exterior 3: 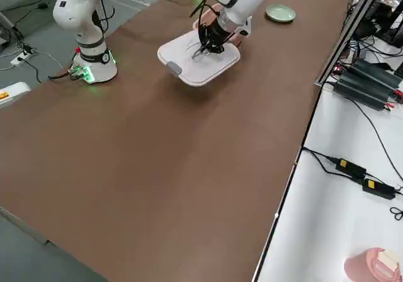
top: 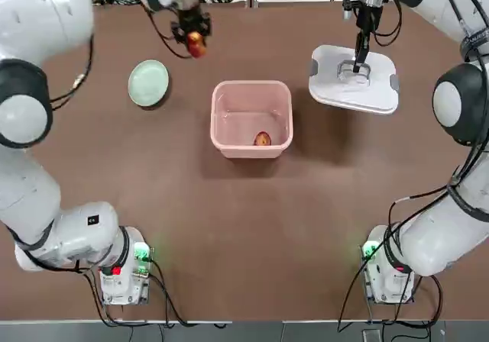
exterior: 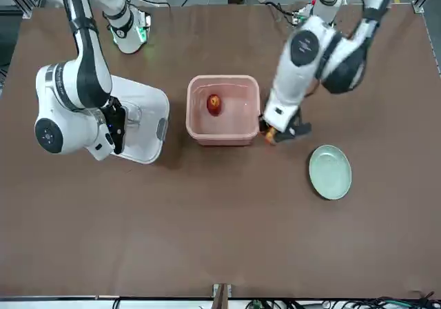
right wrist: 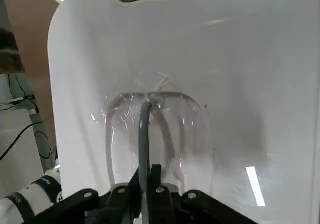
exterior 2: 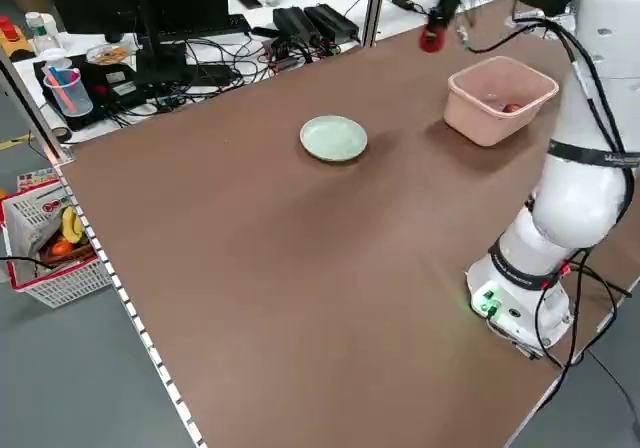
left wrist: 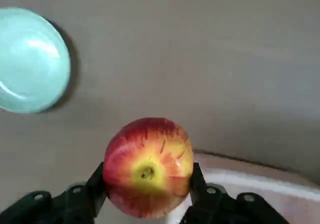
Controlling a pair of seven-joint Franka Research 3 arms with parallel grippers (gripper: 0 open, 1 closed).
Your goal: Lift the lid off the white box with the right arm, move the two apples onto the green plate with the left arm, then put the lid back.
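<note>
- The left claw (left wrist: 148, 189) is clamped on a red-yellow apple (left wrist: 148, 167), up in the air between the tub and the green plate (top: 148, 83).
- The other apple (top: 262, 139) lies inside the open pink tub (top: 251, 119), in the middle of the bench (top: 229, 227).
- Over on the robot's right, the right claw (right wrist: 145, 176) is closed on the loop handle (right wrist: 144, 149) of the white lid (top: 354, 79), held beside the tub.
- The plate sits on the bench, apart from the tub.

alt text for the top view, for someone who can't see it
The left gripper holds an apple beyond the green plate. Another apple sits in the pink box; right of it, the right gripper grips the white lid's handle.
</note>
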